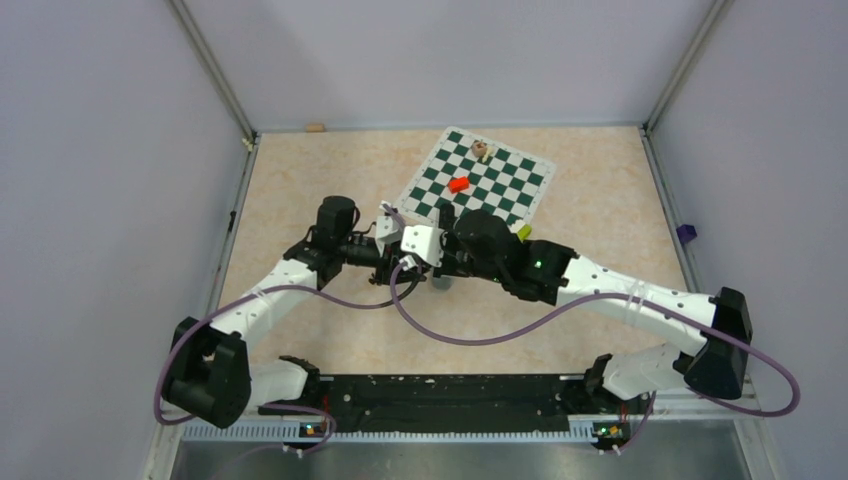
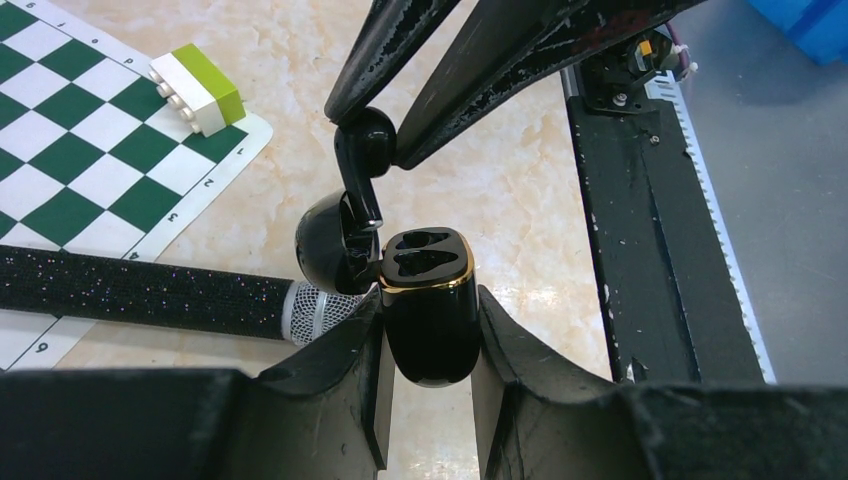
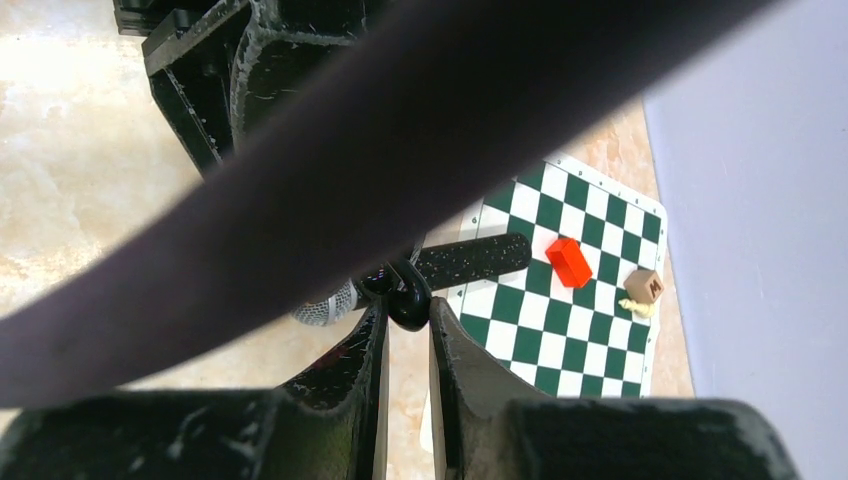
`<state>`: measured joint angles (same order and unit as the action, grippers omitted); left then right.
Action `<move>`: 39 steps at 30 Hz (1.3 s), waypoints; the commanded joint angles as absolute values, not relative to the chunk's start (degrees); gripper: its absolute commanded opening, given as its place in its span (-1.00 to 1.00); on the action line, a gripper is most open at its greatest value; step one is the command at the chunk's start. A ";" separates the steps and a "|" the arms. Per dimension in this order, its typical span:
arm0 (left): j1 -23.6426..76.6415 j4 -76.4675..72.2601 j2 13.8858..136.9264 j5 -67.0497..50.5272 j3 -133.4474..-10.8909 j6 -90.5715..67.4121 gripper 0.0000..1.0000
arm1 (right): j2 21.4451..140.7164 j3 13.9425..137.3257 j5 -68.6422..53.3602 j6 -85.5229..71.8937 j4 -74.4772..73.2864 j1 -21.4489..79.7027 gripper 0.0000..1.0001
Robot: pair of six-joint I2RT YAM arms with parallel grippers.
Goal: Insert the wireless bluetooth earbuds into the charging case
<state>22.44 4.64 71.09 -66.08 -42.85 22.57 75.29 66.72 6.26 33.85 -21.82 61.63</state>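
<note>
One glossy black earbud [image 2: 360, 146], likely light and slippery, is pinched by its bulb in the right gripper [image 3: 406, 322] just above the open charging case [image 2: 430, 335] that the left gripper [image 2: 428, 305] clamps.

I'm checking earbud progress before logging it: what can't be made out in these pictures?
Top view: glossy black gold-rimmed charging case and black earbud hidden under the white wrist cameras.
Right wrist view: blurred purple cable crosses the frame; the case cannot be picked out.
Left wrist view: case's sides hidden by left fingers.
Other earbuds: in no view.
</note>
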 commanded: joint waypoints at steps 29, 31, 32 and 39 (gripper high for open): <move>21.42 2.92 67.44 -67.63 -42.56 24.04 -1.00 | 79.04 69.44 7.04 33.86 -19.71 64.77 -0.85; 21.44 2.97 67.55 -67.75 -42.58 24.08 -1.00 | 78.85 69.84 6.37 33.58 -20.06 64.77 -0.85; 21.39 2.99 67.63 -67.67 -42.54 24.07 -1.00 | 78.74 69.95 6.08 33.50 -20.16 64.76 -0.85; 21.41 2.90 67.85 -67.96 -42.55 23.99 -1.00 | 78.76 71.51 6.18 32.34 -20.65 64.70 -0.86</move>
